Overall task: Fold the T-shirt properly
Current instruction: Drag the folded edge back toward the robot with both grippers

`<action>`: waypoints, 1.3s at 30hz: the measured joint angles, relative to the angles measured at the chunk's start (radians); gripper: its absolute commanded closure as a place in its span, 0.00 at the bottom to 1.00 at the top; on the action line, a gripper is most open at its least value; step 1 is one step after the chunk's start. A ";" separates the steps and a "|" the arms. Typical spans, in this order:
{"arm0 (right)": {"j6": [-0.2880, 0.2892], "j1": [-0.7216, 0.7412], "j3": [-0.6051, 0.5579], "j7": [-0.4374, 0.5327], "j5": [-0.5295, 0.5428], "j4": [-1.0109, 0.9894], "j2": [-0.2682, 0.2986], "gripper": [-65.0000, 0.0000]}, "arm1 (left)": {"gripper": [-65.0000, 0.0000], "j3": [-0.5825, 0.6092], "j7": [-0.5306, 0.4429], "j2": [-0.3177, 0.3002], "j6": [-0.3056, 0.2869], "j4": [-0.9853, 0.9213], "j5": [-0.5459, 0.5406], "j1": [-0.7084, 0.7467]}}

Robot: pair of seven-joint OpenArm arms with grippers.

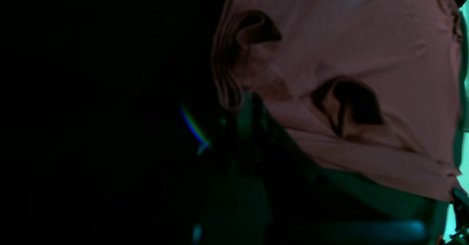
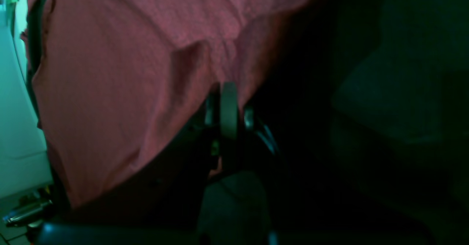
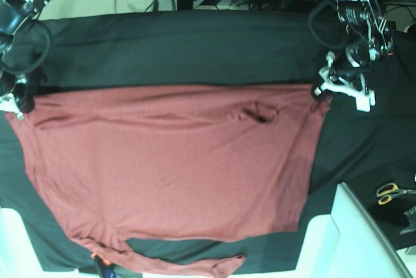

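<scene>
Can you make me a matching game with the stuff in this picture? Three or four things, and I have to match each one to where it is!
Things:
1. T-shirt
2. scissors
3. left gripper
4. right gripper

Places:
A. at the shirt's far corner on the picture's left
B. spread out across the middle of the black table cloth
C. near the picture's right edge, on the black cloth
D. at the shirt's far corner on the picture's right

Pairs: 1-B, 2-C, 3-D, 4-A
</scene>
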 measured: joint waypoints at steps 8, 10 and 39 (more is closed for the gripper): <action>-0.043 -0.072 0.000 -0.018 0.002 0.098 -0.026 1.00 | 1.00 0.000 0.001 0.000 0.000 0.018 -0.003 0.063; -0.042 -0.091 0.000 -0.019 0.006 0.126 -0.033 1.00 | 1.00 0.000 0.007 0.003 0.000 0.060 -0.004 0.090; 0.022 -0.287 0.133 -0.136 0.007 0.311 -0.122 1.00 | 1.00 -0.057 0.003 0.044 -0.004 0.275 -0.012 0.310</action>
